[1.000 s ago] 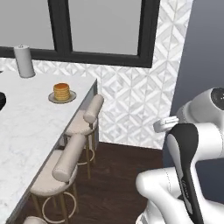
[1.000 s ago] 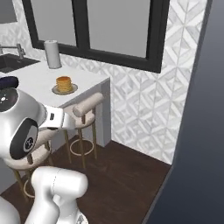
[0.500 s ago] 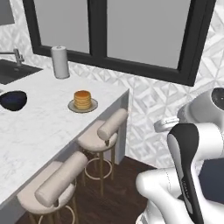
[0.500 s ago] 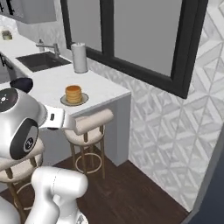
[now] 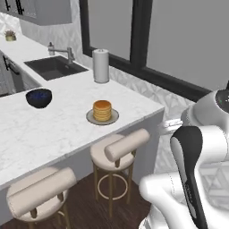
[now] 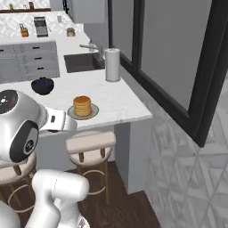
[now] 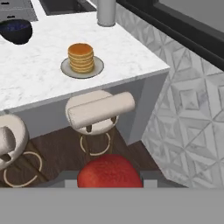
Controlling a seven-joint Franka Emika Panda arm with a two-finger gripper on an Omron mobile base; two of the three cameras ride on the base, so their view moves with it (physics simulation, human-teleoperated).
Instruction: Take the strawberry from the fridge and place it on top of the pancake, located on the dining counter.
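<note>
The gripper is pinched on the strawberry, held low above the dark floor, off the counter's end. The pancake sits on its plate near the counter's end corner, a stool below that edge. A blue bowl lies further along the counter.

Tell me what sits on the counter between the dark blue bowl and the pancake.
Nothing: the left base view shows bare dining counter between the dark blue bowl and the pancake.
</note>
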